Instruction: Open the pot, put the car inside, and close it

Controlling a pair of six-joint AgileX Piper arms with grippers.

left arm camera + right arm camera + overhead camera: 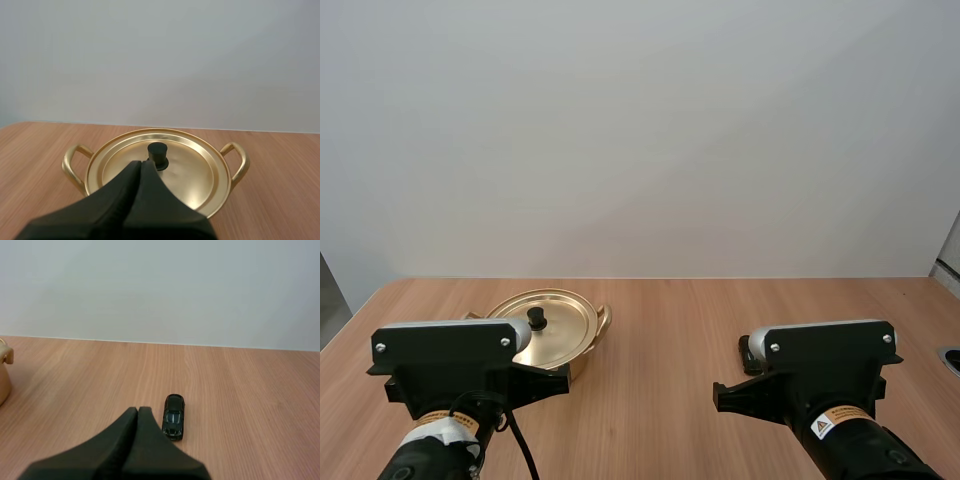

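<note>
Pale plain wall at back; wood-grain bench [660, 330] in front, qty 1, carrying all items below.

Item 1: pot [583, 358], qty 1. Gold metal, round, shallow. On bench, left half, directly ahead of left arm [445, 365], which hides its near part in high view. Loop handles, qty 2, one each side. Closed.

Item 2: lid [192, 172], qty 1. Gold, same tone as pot. Seated flat on pot, level all round. Black knob [157, 153], qty 1, upright at centre.

Item 3: car [173, 423], qty 1. Small toy, dark body, on its wheels. On bare bench, right half, outside pot and well apart from it. Long axis pointing twd wall. No other item beside it.

Item 4: left gripper [142, 164], qty 1. Black fingers, qty 2, pressed tog. as one dark wedge, nothing between. Above near part of lid, tip in the air, short of knob.

Item 5: right gripper [137, 410], qty 1. Black fingers, qty 2, closed tog., nothing held. Tip in the air, well above bench, short of car. One pot handle visible from this wrist, far off to the side.

Item 6: right arm [830, 365], qty 1, at near edge of bench, opp. side from pot.
</note>
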